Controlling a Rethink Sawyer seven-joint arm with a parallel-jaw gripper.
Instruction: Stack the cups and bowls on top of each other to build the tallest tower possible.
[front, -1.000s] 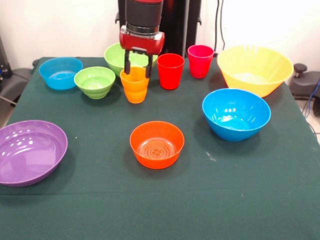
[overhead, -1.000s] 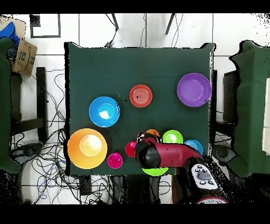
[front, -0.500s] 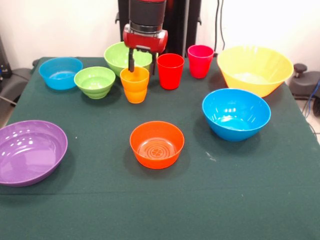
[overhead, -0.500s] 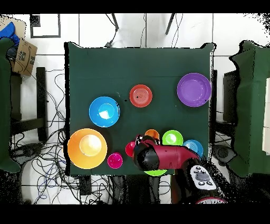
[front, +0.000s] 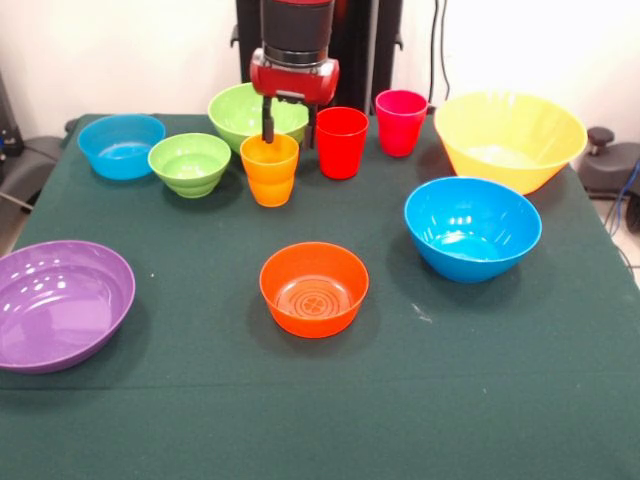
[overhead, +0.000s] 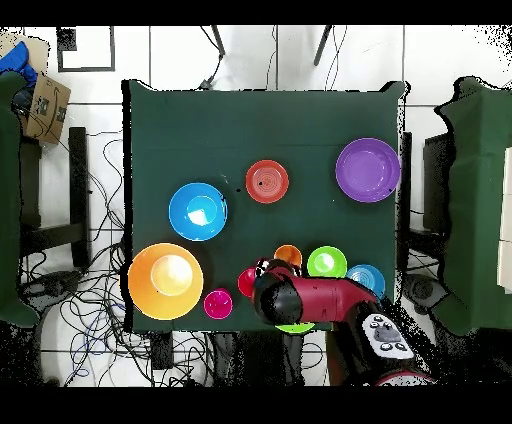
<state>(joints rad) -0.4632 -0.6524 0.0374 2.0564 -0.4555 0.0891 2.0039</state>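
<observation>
- The pincer (front: 285, 132) hangs at upper centre of the front view, spread wide just above the yellow-orange cup (front: 270, 169).
- That cup stands on the desk (front: 200, 400), left of the red cup (front: 341, 142).
- The orange bowl (front: 314, 288) sits mid-frame, apart.

We see the red and black arm (front: 296, 30) coming straight down from above, its wrist vertical and its red gripper head facing the table. The gripper (front: 287, 128) hangs low with its dark fingers (front: 267, 122) pointing down; both fingers show plainly, and we can tell they stand wide apart. From overhead, the arm (overhead: 320, 300) reaches sideways from the base, its rounded end covering the gripper.
</observation>
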